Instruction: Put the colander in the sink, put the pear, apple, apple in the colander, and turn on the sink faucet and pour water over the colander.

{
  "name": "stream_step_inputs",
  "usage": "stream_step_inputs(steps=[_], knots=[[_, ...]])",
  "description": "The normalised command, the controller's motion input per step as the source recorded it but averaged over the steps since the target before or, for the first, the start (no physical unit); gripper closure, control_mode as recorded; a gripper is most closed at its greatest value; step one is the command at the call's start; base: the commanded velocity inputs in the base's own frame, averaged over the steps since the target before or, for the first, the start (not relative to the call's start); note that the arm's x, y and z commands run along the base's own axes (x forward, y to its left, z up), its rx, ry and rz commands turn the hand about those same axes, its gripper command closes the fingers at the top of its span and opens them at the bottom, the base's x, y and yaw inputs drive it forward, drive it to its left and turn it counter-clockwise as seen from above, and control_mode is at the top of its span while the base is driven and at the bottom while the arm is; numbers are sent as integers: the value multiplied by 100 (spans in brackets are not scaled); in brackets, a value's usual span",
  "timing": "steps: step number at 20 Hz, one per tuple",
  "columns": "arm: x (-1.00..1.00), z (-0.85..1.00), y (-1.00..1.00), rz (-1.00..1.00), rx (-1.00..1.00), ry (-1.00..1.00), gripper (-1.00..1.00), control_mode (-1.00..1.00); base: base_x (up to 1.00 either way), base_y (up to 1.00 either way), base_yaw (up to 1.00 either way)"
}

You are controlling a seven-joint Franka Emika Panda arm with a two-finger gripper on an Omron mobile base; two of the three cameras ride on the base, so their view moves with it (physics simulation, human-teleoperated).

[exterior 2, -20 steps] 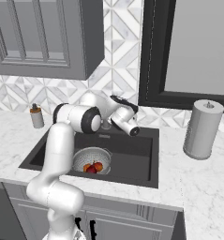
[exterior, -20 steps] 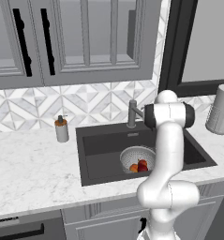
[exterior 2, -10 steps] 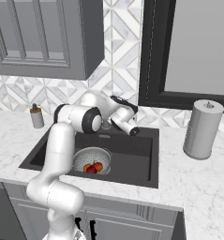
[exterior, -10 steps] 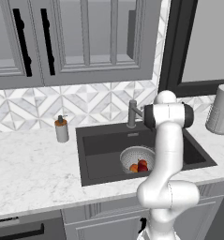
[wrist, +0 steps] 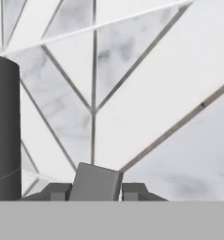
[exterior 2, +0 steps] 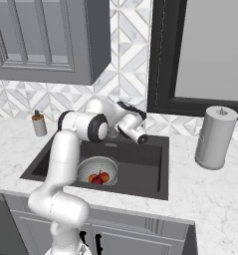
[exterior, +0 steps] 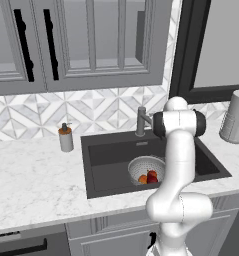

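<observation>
The counter [exterior: 36, 185] carries the sink [exterior: 106, 165] near its middle, so the tap can reach it. The colander [exterior: 143, 167] sits on the sink floor toward the front edge, ready for rinsing, holding two apples [exterior 2: 105, 176] and the darker pear [exterior: 152, 178] touching one another. The faucet [exterior: 140, 121] stands at the sink's back edge; no water runs yet. The gripper [wrist: 95, 192] is up at the faucet, its fingers narrowed onto a grey slab, probably the lever, likely to turn the tap on.
</observation>
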Motion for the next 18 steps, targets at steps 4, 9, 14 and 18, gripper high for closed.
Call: stream_step_inputs(steps=[4,9,14,18], knots=[[12,-10,-50,-10,3,3,100,-100,0,0,0],[18,-10,-74,-13,1,5,100,-100,0,0,0],[13,-14,-81,-15,0,2,100,-100,0,0,0],[15,-16,-92,-11,0,1,100,-100,0,0,0]])
